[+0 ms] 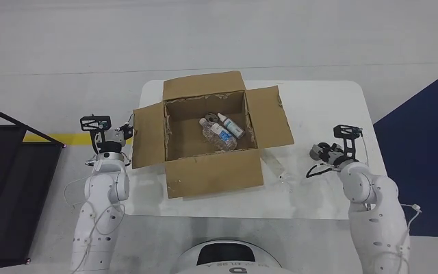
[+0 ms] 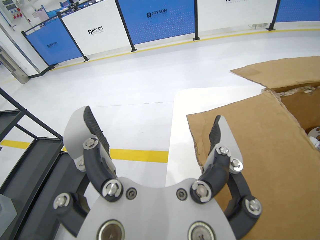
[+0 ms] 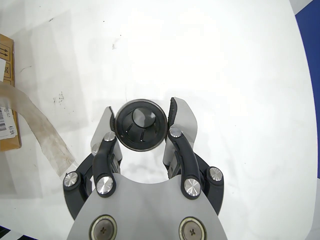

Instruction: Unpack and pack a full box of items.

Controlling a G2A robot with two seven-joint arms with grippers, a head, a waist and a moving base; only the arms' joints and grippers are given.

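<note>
– Fingers: what state are they in?
– Clamped on the right: the right fingers [image 3: 172, 113] grip a round black part [image 3: 140, 129] at the top frame's right, over the white surface [image 1: 321, 103]; contact I cannot tell. The left fingers [image 2: 96, 131] gape empty beside the box [image 1: 183, 137] flap, centre left.
– How to place it well?
– Lower it flat, release, lift straight, I'd say. Surface edge runs close on the right; open room lies upper right. A tape strip [image 3: 37, 123] lies between part and box, where bottles [image 1: 220, 131] sit.
</note>
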